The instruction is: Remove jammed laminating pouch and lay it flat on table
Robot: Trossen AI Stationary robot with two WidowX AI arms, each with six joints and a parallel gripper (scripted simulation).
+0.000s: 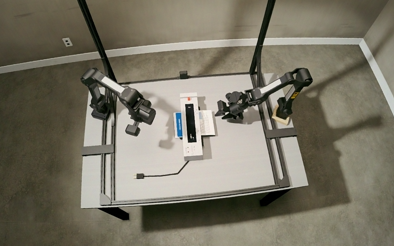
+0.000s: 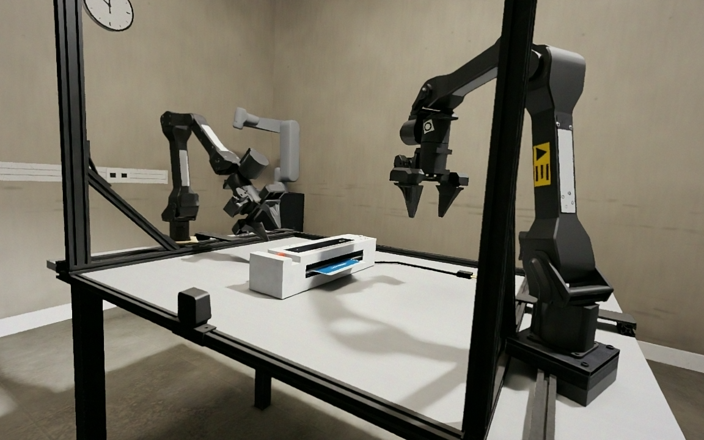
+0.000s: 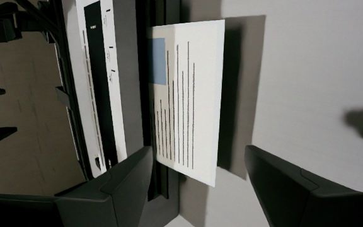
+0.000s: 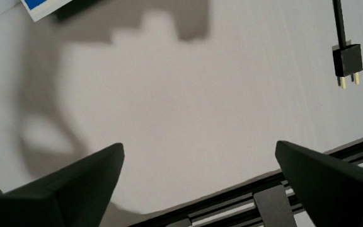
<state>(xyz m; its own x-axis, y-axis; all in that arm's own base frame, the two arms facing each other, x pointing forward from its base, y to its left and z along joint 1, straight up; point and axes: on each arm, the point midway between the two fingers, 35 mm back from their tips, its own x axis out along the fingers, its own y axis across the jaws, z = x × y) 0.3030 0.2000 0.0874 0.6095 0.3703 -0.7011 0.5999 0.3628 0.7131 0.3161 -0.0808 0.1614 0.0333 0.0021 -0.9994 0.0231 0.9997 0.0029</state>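
Plain taupe-beige walls (image 1: 173, 21) (image 2: 376, 65) meet a mottled grey-brown floor (image 1: 39, 183) (image 2: 141, 377) along a white skirting board (image 1: 173, 45) (image 2: 10, 324). In the top view, a small white rectangular wall socket (image 1: 67, 42) sits at ten o'clock. In the exterior view, a round white-faced clock (image 2: 109, 11) hangs at eleven o'clock. Soft shadows stretch over the floor beyond the pale grey rectangular desk (image 1: 149, 186) (image 2: 223, 328) toward three o'clock in the top view.

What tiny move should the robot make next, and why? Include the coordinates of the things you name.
I'd ease the left tool (image 1: 219, 116) (image 2: 274, 232) (image 3: 198, 152) towards the lined end of the pouch (image 1: 207, 123) (image 2: 338, 267) (image 3: 200, 94) (image 4: 36, 3), keeping its fingers apart. That end sticks out of the laminator (image 1: 195, 152) (image 2: 267, 273) (image 3: 131, 79) on that arm's side, and the open tool grips nothing, so getting nearer probably comes before any grasp.
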